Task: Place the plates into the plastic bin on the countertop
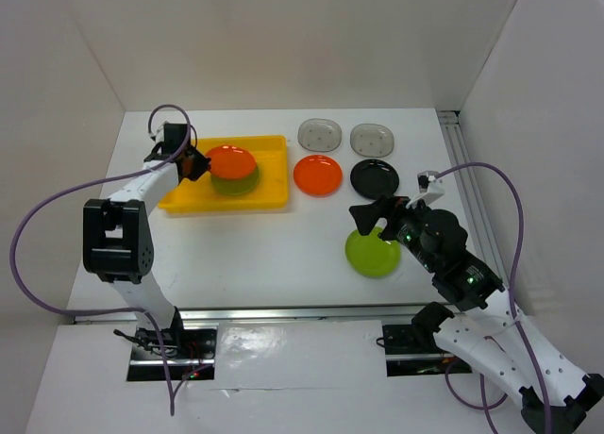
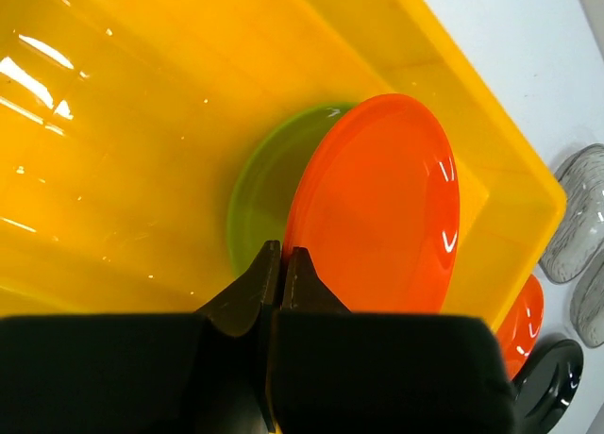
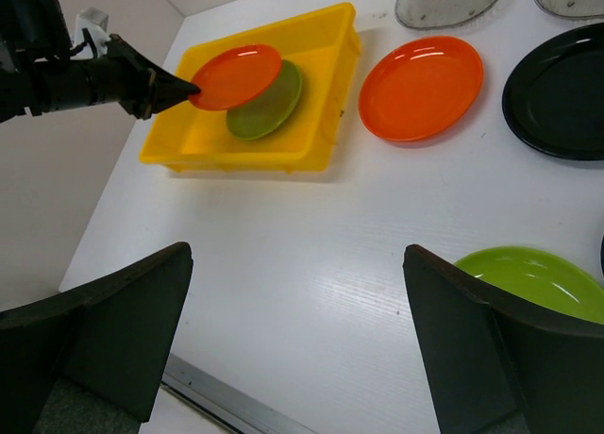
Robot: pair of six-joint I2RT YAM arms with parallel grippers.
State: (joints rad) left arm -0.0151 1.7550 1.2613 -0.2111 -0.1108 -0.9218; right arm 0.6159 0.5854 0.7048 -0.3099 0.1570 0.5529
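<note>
The yellow plastic bin (image 1: pixel 271 175) sits at the back left of the white countertop (image 1: pixel 255 255). My left gripper (image 2: pixel 281 259) is shut on the rim of an orange plate (image 2: pixel 377 203) and holds it tilted over a green plate (image 2: pixel 260 193) lying in the bin (image 2: pixel 123 141). The held orange plate shows in the top view (image 1: pixel 231 159) and the right wrist view (image 3: pixel 236 75). My right gripper (image 3: pixel 297 292) is open and empty, above and just behind a lime-green plate (image 1: pixel 373 254) on the countertop. A second orange plate (image 1: pixel 317 175), a black plate (image 1: pixel 375 177) and two grey dotted plates (image 1: pixel 320 133) (image 1: pixel 372 138) lie right of the bin.
White walls enclose the table on the left, back and right. A metal rail (image 1: pixel 283 312) runs along the near edge. A purple cable (image 1: pixel 38 217) loops beside the left arm.
</note>
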